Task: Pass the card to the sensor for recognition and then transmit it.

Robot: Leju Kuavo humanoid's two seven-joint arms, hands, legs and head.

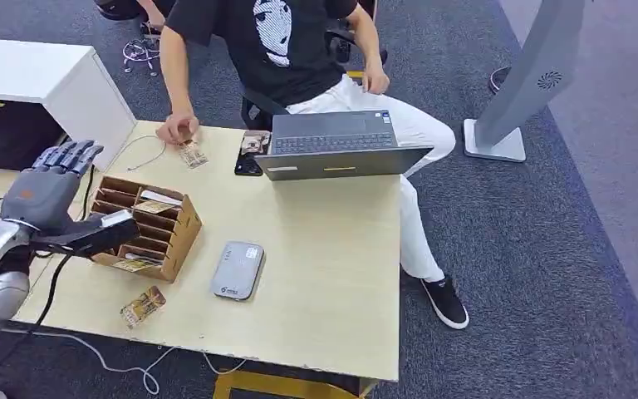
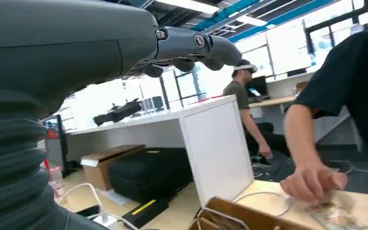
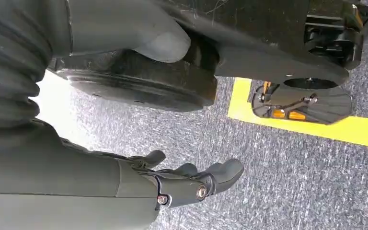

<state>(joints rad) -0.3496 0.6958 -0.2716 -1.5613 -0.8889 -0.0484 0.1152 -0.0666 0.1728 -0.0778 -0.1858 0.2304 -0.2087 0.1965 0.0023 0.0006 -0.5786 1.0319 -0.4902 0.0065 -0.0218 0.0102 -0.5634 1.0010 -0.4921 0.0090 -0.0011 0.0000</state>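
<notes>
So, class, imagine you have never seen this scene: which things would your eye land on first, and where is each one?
First, the robot's left hand, raised with fingers spread at the table's left edge, beside the cardboard card organizer. Next, the seated person at the far side, one hand resting on a card, beside the open laptop. Then the grey card sensor lying near the middle of the table.

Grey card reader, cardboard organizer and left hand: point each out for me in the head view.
Grey card reader (image 1: 238, 270), head view, middle of its top face.
Cardboard organizer (image 1: 184, 230), head view, its right outer wall.
Left hand (image 1: 47, 193), head view, back of the hand, raised beside the organizer.
</notes>
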